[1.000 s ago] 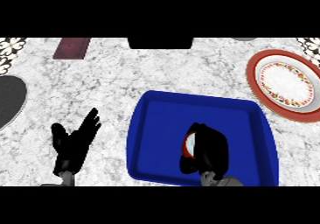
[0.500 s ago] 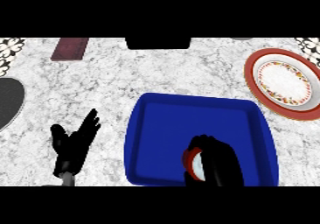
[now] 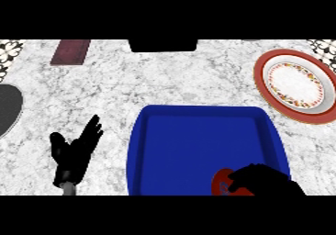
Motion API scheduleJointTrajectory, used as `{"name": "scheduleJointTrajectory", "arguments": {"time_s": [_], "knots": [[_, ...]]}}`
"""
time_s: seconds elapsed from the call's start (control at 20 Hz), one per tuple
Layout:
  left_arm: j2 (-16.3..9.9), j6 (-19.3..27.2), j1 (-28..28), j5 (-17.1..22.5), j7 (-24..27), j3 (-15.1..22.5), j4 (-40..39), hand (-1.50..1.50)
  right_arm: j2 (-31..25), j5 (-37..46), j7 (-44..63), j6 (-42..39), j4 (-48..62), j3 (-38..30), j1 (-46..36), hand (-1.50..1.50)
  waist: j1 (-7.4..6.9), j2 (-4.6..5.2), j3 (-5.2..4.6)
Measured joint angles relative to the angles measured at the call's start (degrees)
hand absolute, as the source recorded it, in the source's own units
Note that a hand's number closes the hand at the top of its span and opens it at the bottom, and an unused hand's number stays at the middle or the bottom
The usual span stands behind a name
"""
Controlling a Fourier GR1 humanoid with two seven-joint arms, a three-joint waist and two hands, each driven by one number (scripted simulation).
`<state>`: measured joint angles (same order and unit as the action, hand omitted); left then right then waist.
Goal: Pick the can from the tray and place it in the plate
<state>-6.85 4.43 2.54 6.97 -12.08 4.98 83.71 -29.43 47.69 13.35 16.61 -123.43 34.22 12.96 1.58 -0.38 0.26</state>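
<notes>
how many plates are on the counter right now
1. The plate, red-rimmed with a white middle, lies at the counter's far right, apart from the blue tray. Part of a dark round thing shows at the left edge; I cannot tell what it is.

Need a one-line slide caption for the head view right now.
Right hand curled round the red can above the blue tray; left hand rests open; plate waits.

Marble counter (image 3: 170,78): blue tray (image 3: 198,142), plate (image 3: 297,86), dark mat (image 3: 4,110).
</notes>
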Motion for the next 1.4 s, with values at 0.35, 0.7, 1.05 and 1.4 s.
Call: {"name": "scheduleJointTrajectory", "arguments": {"time_s": [0.35,0.7,1.05,1.4], "knots": [[-0.66,-1.28,-0.82,0.68,0.16,-0.89,-0.66,0.0,-2.84,-21.74,-10.94,6.2,1.52,-16.22,4.83,1.5,-0.71,0.29,-0.01],[0.15,-1.36,-1.41,0.2,0.9,-0.51,-1.27,0.0,-2.68,-42.47,-23.06,2.28,15.54,-32.17,-0.48,1.5,-1.54,0.37,-0.02],[0.54,-1.74,-2.1,-0.25,0.3,-0.03,-1.6,0.0,-2.53,-46.33,-33.41,0.48,41.59,-41.38,-16.36,1.5,-2.65,0.57,-0.03],[1.06,-1.68,-2.53,-1.15,-0.18,0.79,-1.22,0.0,-5.03,-46.42,-43.62,-2.25,69.96,-47.04,-34.37,1.5,-3.73,0.87,0.0]]}}
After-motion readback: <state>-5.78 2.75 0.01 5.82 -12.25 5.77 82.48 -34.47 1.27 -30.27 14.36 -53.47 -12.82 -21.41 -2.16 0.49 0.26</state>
